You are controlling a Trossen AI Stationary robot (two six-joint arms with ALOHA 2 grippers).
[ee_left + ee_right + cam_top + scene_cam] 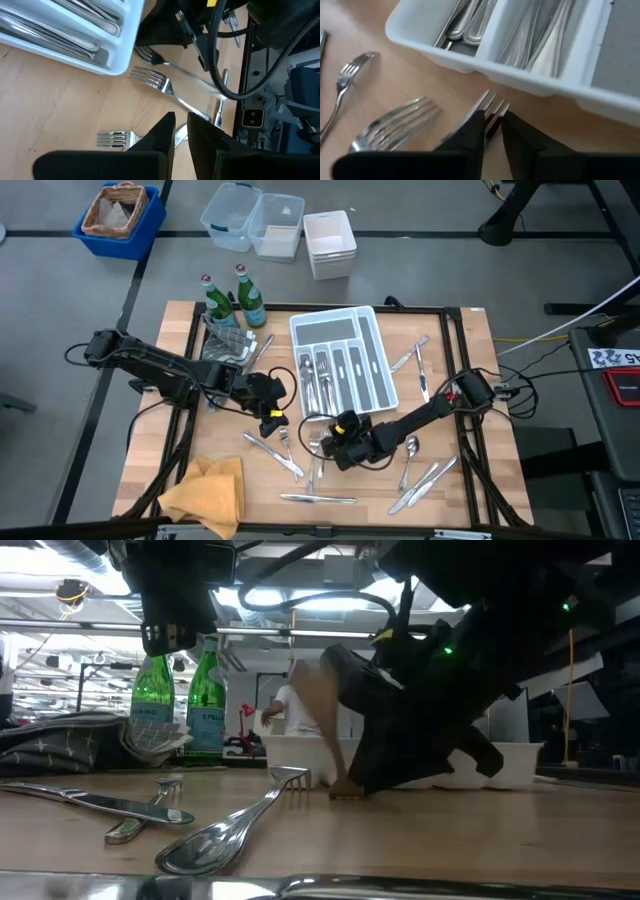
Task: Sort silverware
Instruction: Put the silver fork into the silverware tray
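The white tray [372, 315] sits at the table's middle with silverware [320, 375] in its compartments. More silverware lies loose on the wood: forks [395, 122] near the tray's near wall, knives [318, 498] at the near edge, spoons [410, 450] to the right. My right gripper [492, 127] is low on the table just short of the tray, closing on one fork [492, 105]. My left gripper [181, 122] hangs above the forks left of it, its fingers a narrow gap apart with nothing between them. My right gripper has the fork's tines [493, 114] between its two fingers. The fingers slant down from the table's near right and lie along the fork. The tines' ends stick out past the fingertips toward the tray, and the fork lies flat on the table.
Two green bottles [235, 300] and a grey cloth [225, 345] stand at the far left of the table, a yellow cloth [205, 490] at the near left corner. More silverware [415, 360] lies right of the tray. Bins [250, 220] stand beyond the table.
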